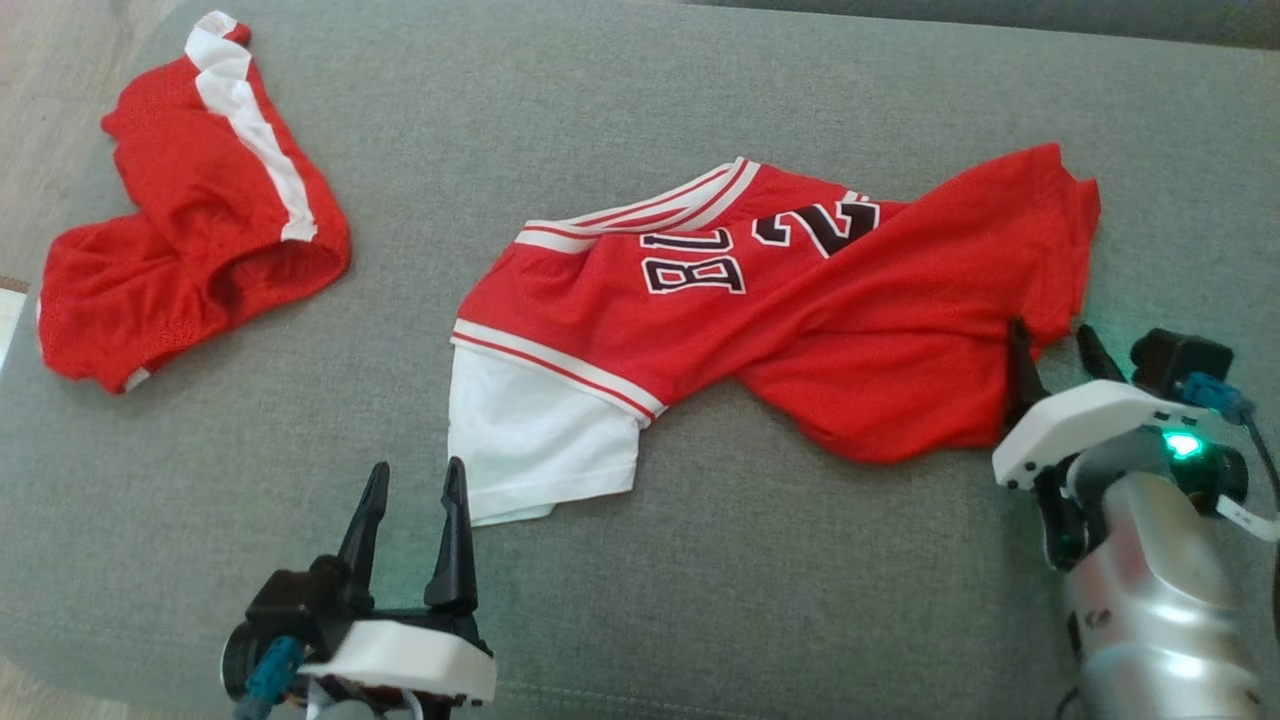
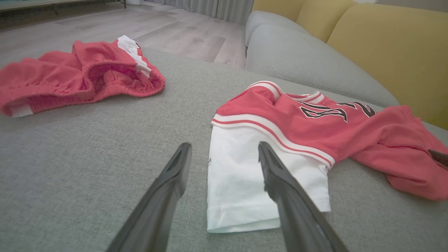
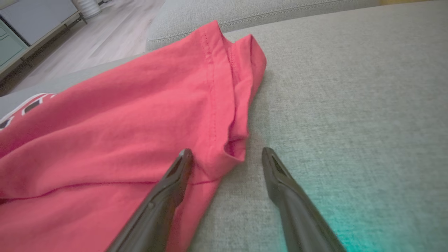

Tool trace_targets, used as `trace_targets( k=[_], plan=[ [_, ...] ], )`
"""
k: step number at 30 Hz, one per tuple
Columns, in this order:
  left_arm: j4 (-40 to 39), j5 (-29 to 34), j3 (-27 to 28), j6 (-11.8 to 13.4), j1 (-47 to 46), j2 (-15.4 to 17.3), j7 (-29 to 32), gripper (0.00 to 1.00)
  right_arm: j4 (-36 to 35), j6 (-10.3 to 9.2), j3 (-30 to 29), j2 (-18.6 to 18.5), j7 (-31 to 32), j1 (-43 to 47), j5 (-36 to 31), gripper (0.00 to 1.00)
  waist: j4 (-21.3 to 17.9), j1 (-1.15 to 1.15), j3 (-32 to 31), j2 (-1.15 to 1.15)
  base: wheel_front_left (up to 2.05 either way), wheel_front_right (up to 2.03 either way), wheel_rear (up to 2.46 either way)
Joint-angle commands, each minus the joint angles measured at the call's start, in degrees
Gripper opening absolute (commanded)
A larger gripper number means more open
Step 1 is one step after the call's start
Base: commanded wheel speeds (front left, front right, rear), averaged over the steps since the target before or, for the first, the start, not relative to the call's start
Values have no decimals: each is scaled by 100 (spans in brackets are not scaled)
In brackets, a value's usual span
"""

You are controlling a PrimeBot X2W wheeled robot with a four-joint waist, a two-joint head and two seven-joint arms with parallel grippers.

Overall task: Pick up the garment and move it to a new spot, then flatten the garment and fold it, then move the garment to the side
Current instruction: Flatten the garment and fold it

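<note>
On the grey sofa cushion (image 1: pixel 700 560) the red jersey (image 1: pixel 800 330) lies crumpled across the middle, its white sleeve (image 1: pixel 535 440) toward my near left; my left gripper (image 1: pixel 415 475) stands spread wide and empty just beside that sleeve; my right gripper (image 1: pixel 1050 328), equally wide and holding nothing, straddles the hem corner at the jersey's right end, one finger perhaps touching the cloth; red shorts (image 1: pixel 190 230) lie well apart, far left.
</note>
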Motion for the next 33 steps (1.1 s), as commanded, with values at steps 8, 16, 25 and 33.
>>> trace_targets(
  k=[8,16,25,33],
  plan=[
    [-126,28,157,63,-239,43,-47,100,326,44,939,-22,-431,-507,576,100,-131,-1,44,0,0,0,0],
    [-112,14,131,77,-254,43,-50,100,465,44,1226,-22,-694,-707,655,96,-191,-1,54,0,0,0,0],
    [-149,-20,121,98,-235,63,-36,100,371,44,1320,-22,-745,-738,644,62,-230,-1,51,0,0,0,0],
    [-136,-39,106,109,-241,71,-34,100,91,44,1430,-22,-787,-752,686,0,-264,-1,4,0,0,0,0]
  ],
)
